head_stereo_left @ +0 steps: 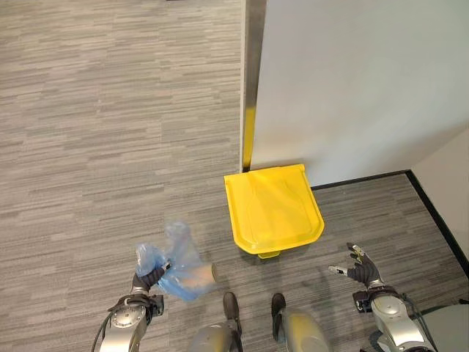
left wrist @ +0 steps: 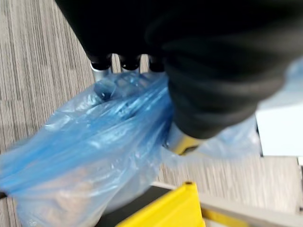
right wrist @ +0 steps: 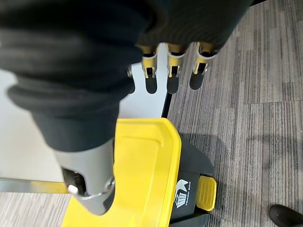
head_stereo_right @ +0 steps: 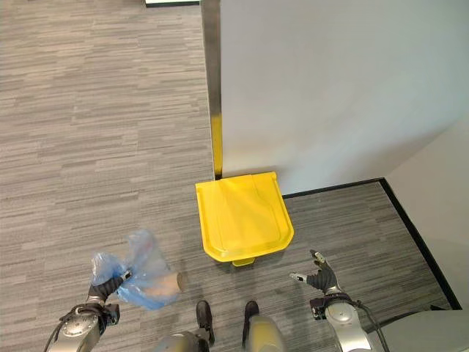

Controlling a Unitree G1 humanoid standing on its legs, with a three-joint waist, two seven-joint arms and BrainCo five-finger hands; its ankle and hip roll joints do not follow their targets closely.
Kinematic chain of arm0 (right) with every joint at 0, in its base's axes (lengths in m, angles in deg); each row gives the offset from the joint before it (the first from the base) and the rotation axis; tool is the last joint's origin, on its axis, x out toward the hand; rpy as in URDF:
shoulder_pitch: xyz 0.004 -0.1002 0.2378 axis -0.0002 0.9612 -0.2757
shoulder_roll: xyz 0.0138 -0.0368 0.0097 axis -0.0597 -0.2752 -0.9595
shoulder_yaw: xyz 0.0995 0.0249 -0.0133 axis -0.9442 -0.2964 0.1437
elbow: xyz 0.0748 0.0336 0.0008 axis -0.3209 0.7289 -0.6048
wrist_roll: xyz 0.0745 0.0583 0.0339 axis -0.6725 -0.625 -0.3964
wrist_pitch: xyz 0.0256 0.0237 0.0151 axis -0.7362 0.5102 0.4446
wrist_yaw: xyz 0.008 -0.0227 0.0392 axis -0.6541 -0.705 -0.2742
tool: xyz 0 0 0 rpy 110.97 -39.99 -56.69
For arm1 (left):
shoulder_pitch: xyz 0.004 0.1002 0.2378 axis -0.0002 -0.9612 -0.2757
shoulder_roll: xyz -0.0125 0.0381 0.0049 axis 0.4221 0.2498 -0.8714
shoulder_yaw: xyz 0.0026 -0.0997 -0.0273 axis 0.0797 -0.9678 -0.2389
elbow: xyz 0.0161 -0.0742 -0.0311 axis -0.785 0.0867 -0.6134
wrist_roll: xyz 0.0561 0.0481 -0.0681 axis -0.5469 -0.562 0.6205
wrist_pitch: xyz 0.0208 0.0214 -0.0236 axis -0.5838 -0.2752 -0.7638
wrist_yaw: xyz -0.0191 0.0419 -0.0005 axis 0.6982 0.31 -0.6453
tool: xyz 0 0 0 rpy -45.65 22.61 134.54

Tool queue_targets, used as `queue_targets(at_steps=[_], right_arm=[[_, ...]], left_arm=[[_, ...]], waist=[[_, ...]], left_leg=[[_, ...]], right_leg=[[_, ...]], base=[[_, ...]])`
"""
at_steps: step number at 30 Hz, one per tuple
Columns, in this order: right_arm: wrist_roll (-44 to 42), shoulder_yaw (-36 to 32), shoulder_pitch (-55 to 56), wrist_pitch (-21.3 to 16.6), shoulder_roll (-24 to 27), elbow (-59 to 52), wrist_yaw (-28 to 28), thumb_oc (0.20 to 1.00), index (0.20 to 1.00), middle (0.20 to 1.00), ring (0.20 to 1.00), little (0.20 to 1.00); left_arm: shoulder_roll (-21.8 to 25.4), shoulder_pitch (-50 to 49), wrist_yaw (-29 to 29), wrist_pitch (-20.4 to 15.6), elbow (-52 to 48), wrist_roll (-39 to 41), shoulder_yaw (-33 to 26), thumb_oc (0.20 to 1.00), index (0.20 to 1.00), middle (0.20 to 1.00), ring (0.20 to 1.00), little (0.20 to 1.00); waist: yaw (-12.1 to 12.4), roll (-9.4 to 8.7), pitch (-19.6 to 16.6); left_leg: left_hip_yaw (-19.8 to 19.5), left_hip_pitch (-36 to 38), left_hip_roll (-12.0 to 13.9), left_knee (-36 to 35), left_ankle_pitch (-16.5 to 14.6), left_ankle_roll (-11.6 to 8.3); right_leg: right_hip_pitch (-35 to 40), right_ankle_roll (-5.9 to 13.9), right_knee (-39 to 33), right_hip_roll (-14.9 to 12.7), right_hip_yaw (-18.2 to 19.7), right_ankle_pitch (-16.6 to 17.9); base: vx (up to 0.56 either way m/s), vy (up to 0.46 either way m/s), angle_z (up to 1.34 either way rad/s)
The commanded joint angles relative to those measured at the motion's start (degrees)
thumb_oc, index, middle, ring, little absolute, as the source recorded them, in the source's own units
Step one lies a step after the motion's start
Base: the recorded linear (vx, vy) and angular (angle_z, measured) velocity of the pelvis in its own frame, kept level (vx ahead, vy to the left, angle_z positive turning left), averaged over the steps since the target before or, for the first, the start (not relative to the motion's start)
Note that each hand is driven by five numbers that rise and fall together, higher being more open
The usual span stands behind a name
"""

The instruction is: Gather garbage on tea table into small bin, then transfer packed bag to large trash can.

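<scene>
Plastic, thin and blue: the translucent blue plastic garbage bag [head_stereo_left: 174,265] hangs from the left hand [head_stereo_left: 150,279], whose fingers are curled round the bunched neck of the film, low at the robot's left side above the grey striped carpet floor [head_stereo_left: 110,132]. Something tan and tube-shaped shows through the lower part of the bag, so the load looks light, a few scraps rather than real weight. The film is soft and slack, likely to slip and sag, and it could tear if it catches an edge; the gathered neck where the left hand already pinches it is, by my reckoning, the place to keep hold, not the belly. Just ahead stands the large yellow lidded trash can [head_stereo_left: 272,210], its lid down, set against the pale wall [head_stereo_left: 352,81], with a yellow foot pedal [right wrist: 206,192] on its dark base. The right hand [head_stereo_left: 358,269] hangs empty at the robot's right side, fingers spread and relaxed, near the can. The lid needs lifting before the bag can drop in.
</scene>
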Motion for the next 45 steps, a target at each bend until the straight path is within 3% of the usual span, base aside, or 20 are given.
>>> queue_targets(at_steps=[1,5,7,8,9,12,16,20,25,32,36,41,45], right_arm=[[-0.5,-0.1,-0.9,-0.8,-0.5,-0.3,-0.5,1.000,1.000,1.000,1.000,1.000],[-0.3,-1.0,-0.4,-0.9,0.2,-0.5,-0.8,1.000,1.000,1.000,1.000,1.000],[-0.3,-1.0,-0.4,-0.9,0.2,-0.5,-0.8,1.000,1.000,1.000,1.000,1.000],[-0.9,-2.2,0.8,-1.3,0.6,-0.9,-1.3,1.000,1.000,1.000,1.000,1.000],[-1.4,-2.7,1.2,-0.9,0.5,-0.8,-1.3,1.000,1.000,1.000,1.000,1.000],[-2.6,-3.5,1.7,-1.3,0.2,-0.6,-2.0,1.000,1.000,1.000,1.000,1.000],[-4.7,-5.3,2.4,-1.8,0.1,0.2,-2.6,1.000,1.000,1.000,1.000,1.000],[-5.3,-5.6,2.6,-1.8,0.0,1.1,-2.7,1.000,1.000,1.000,1.000,1.000],[-6.2,-2.7,0.8,-1.7,-0.8,1.3,-0.6,1.000,1.000,1.000,1.000,1.000],[-8.3,9.0,-8.8,-1.8,-2.6,-0.9,4.7,1.000,1.000,1.000,1.000,1.000],[-9.1,13.0,-13.7,-2.1,-3.9,-1.3,5.2,1.000,1.000,1.000,1.000,1.000],[-10.5,19.5,-28.9,-2.3,-6.2,1.5,3.4,1.000,1.000,1.000,1.000,1.000],[-11.3,20.7,-37.4,-2.2,-6.2,5.9,1.9,1.000,1.000,1.000,1.000,1.000]], left_arm=[[3.6,0.3,-0.3,-2.8,-2.9,-1.5,-2.4,0.200,0.200,0.200,0.200,0.200],[2.9,1.5,-0.2,-3.1,-2.3,-1.7,-1.6,0.200,0.200,0.200,0.200,0.200],[2.9,1.5,-0.2,-3.1,-2.3,-1.7,-1.6,0.200,0.200,0.200,0.200,0.200],[2.7,2.0,-0.1,-3.1,-2.3,-2.2,-1.0,0.200,0.200,0.200,0.200,0.200],[2.6,1.7,0.2,-3.0,-2.2,-2.2,-0.8,0.200,0.200,0.200,0.200,0.200],[1.8,1.9,0.2,-2.7,-1.2,-1.7,0.0,0.200,0.200,0.200,0.200,0.200],[1.6,2.2,0.5,-2.7,0.4,-1.7,-0.1,0.200,0.200,0.200,0.200,0.200],[2.0,2.3,0.3,-2.6,0.2,-1.7,-0.9,0.200,0.200,0.200,0.200,0.200],[2.2,1.9,0.7,-2.7,-0.8,-1.9,-1.4,0.200,0.200,0.200,0.200,0.200],[1.8,4.1,2.1,-3.7,-1.4,-1.7,1.9,0.200,0.200,0.200,0.200,0.200],[1.7,5.4,2.1,-4.2,-1.5,-0.9,3.5,0.200,0.200,0.200,0.200,0.200],[2.4,9.0,1.5,-5.7,-3.3,2.3,8.1,0.200,0.200,0.200,0.200,0.200],[3.0,10.9,2.5,-6.6,-5.8,4.1,11.4,0.200,0.200,0.200,0.200,0.200]], waist=[[-0.2,-1.67,-1.2],[-1.5,-1.62,-0.8],[-1.7,-1.61,-0.9],[-2.5,-2.05,-1.7],[-2.9,-2.40,-2.6],[-3.6,-2.54,-3.1],[-5.2,-1.81,-4.7],[-5.4,-2.17,-5.2],[-4.3,-2.54,-4.5],[-0.8,-2.23,-2.5],[0.2,-2.02,-1.9],[2.6,-1.94,-1.2],[3.5,-2.44,-1.0]], left_leg=[[-4.5,5.4,-2.6,8.1,-14.0,-3.86],[-5.9,7.1,-3.6,9.8,-16.1,-4.79],[-6.0,7.0,-3.6,9.9,-16.1,-4.79],[-8.2,7.7,-4.2,12.2,-18.6,-5.85],[-8.6,8.3,-3.6,12.3,-19.5,-6.41],[-9.0,7.4,-2.1,15.9,-19.0,-7.72],[-8.4,8.9,-0.1,13.5,-18.7,-8.37],[-8.2,9.6,0.1,11.6,-18.5,-8.15],[-7.9,10.8,-1.1,8.0,-18.8,-6.95],[-8.7,10.7,-3.1,8.0,-18.9,-5.53],[-9.3,10.3,-3.4,8.7,-19.1,-5.36],[-10.0,8.9,-3.4,10.0,-19.1,-5.34],[-10.1,8.2,-3.1,10.5,-19.2,-5.46]], right_leg=[[-0.7,2.67,-16.7,-2.1,-4.6,12.1],[-1.5,3.20,-20.8,-1.8,-8.8,13.0],[-1.5,3.21,-20.8,-1.9,-8.9,13.0],[-1.1,2.60,-21.3,-2.5,-5.4,15.0],[-0.5,2.44,-21.8,-2.6,-5.5,14.7],[0.5,1.72,-20.3,-2.9,-5.3,15.3],[0.9,1.37,-20.8,-1.5,-5.4,15.2],[0.7,1.43,-21.6,-0.2,-4.9,15.4],[0.2,2.20,-22.2,-0.2,-4.0,16.4],[-0.9,2.40,-21.8,-2.1,-3.9,17.9],[-1.1,2.16,-21.6,-2.6,-4.3,18.0],[-1.4,1.74,-21.5,-3.2,-5.4,18.1],[-1.6,1.61,-21.7,-3.3,-5.7,18.3]], base=[[0.20,0.002,0.16],[0.20,-0.021,0.19],[0.15,-0.055,0.53],[0.34,-0.158,0.50],[0.41,-0.201,0.38],[0.20,-0.130,0.74],[0.12,-0.052,0.15],[0.01,-0.029,-0.01],[-0.05,0.013,-0.13],[-0.06,0.024,-0.13],[-0.02,-0.016,0.14],[-0.02,-0.043,0.19],[-0.02,-0.034,0.10]])
